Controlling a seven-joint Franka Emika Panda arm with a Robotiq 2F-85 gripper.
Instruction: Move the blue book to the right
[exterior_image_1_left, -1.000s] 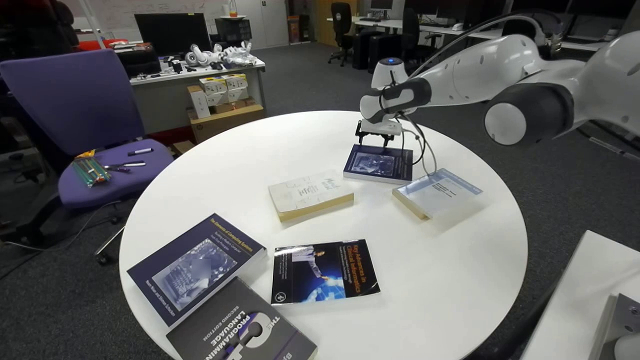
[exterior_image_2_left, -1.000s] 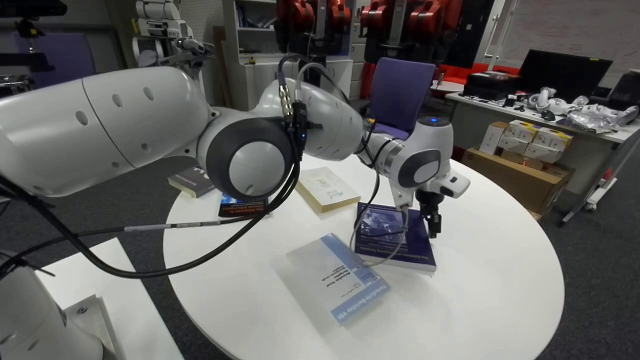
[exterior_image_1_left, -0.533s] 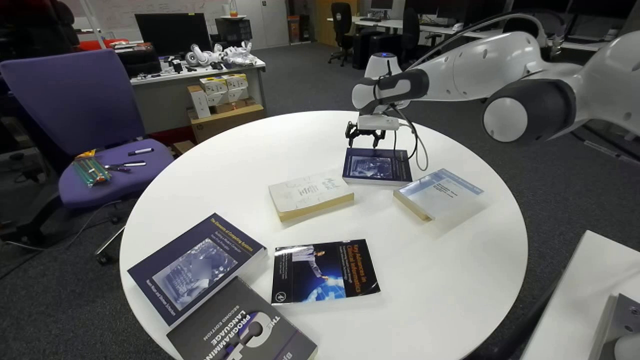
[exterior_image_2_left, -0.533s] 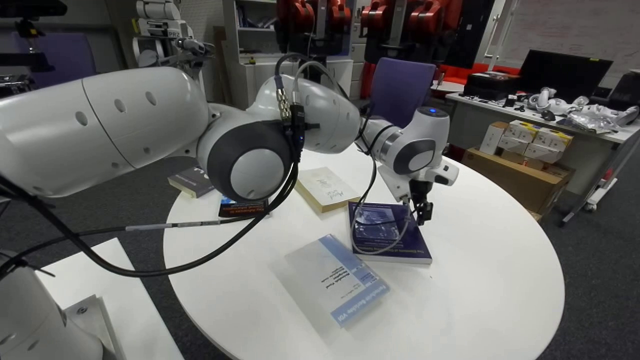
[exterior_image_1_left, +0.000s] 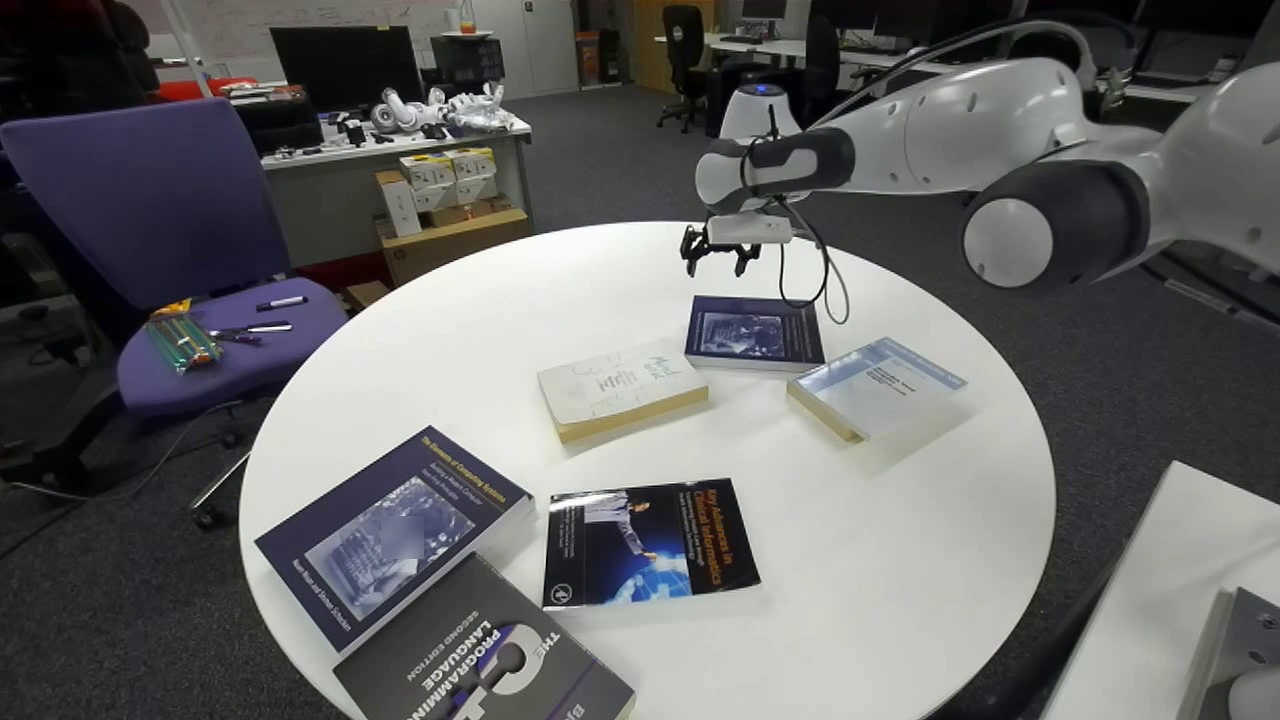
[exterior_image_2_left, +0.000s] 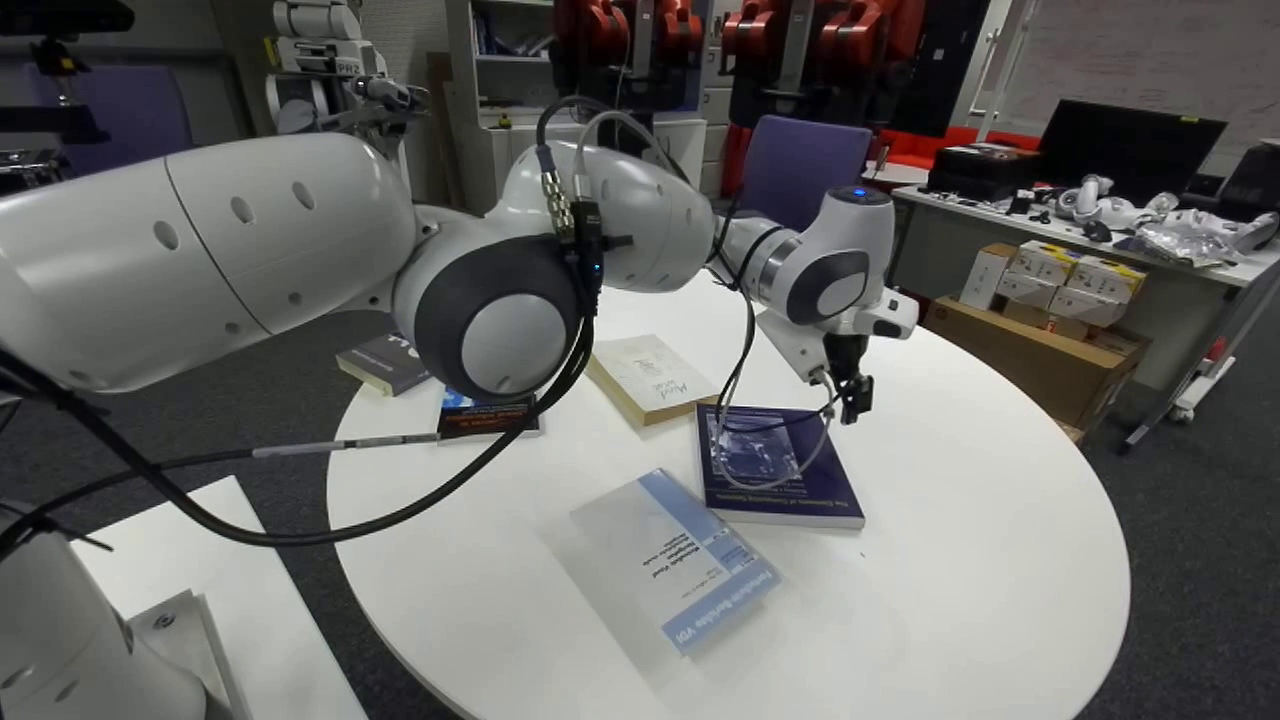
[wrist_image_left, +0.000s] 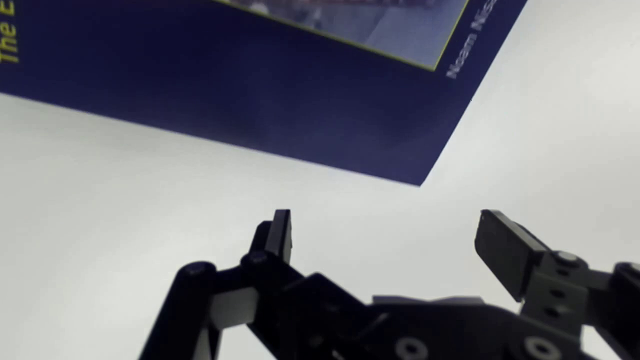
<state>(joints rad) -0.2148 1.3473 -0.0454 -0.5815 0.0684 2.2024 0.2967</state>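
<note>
The blue book (exterior_image_1_left: 712, 312), dark blue with a bluish-white picture, lies flat near the far side of the round white table (exterior_image_1_left: 470, 330). It also shows in an exterior view (exterior_image_2_left: 835, 485), with arm cables in front of part of it. In the wrist view the book (wrist_image_left: 250, 95) fills the top, with one corner pointing toward the jaws and its upper part cut off. My gripper (exterior_image_1_left: 716, 265) is open and empty, raised above the table just past the book's far edge. In the wrist view the fingers (wrist_image_left: 385, 225) are wide apart over bare white table, not touching the book.
A pale whitish-blue book (exterior_image_1_left: 875, 390) lies close beside the blue book. A cream book (exterior_image_1_left: 620, 390) lies on its other side. A larger dark book (exterior_image_1_left: 395, 540), a grey book (exterior_image_1_left: 480, 650) and a black picture-cover book (exterior_image_1_left: 650, 545) lie nearer that camera. Cables hang from the wrist.
My gripper has risen from beside the book's far edge and moved away from it. The book shifted slightly early on and now lies flat; it has stayed still over the last half second.
</note>
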